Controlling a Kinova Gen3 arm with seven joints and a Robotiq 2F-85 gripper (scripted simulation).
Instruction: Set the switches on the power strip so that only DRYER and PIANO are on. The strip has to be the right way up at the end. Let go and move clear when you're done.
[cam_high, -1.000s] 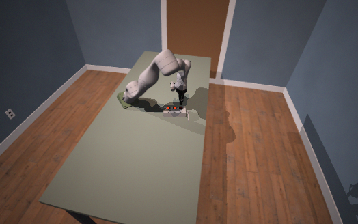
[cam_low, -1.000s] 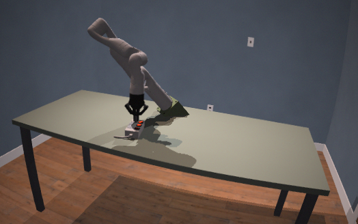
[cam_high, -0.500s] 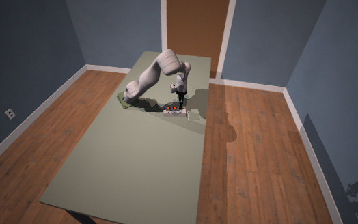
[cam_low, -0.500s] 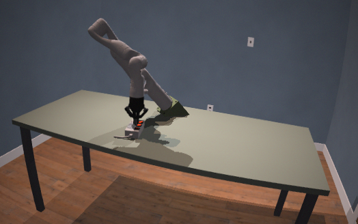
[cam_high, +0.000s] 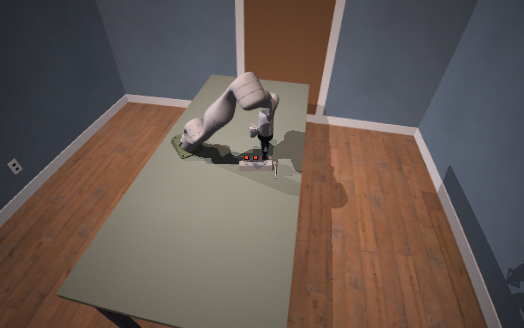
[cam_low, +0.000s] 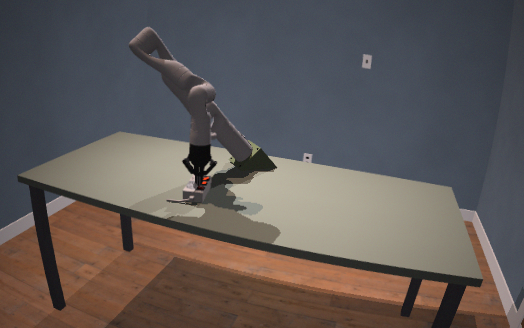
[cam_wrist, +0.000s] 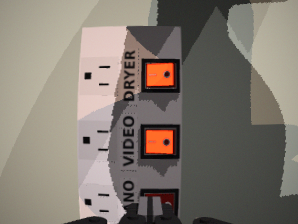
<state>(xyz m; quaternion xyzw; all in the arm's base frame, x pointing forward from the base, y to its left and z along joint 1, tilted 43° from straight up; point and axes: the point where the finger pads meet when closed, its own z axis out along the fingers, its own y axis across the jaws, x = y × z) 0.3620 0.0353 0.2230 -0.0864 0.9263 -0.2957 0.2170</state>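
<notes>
Grey-green table (cam_low: 350, 210) on dark legs, wood floor beneath, blue walls, brown door (cam_high: 289, 40) beyond the far end. Pale arm (cam_low: 197, 95) bolted to a green base plate (cam_low: 260, 155) near one long edge, folded over and reaching straight down. Power strip (cam_wrist: 107, 123) lies right way up near the opposite long edge of the table, directly under the wrist. Gripper (cam_wrist: 149, 212) with fingers drawn together, nothing between them, tips poised over the nearest switch (cam_wrist: 160, 197), which is dark red; contact cannot be told. DRYER switch (cam_wrist: 160, 75) glows orange. VIDEO switch (cam_wrist: 160, 143) also glows orange. Nearest label partly hidden, reads "NO".
</notes>
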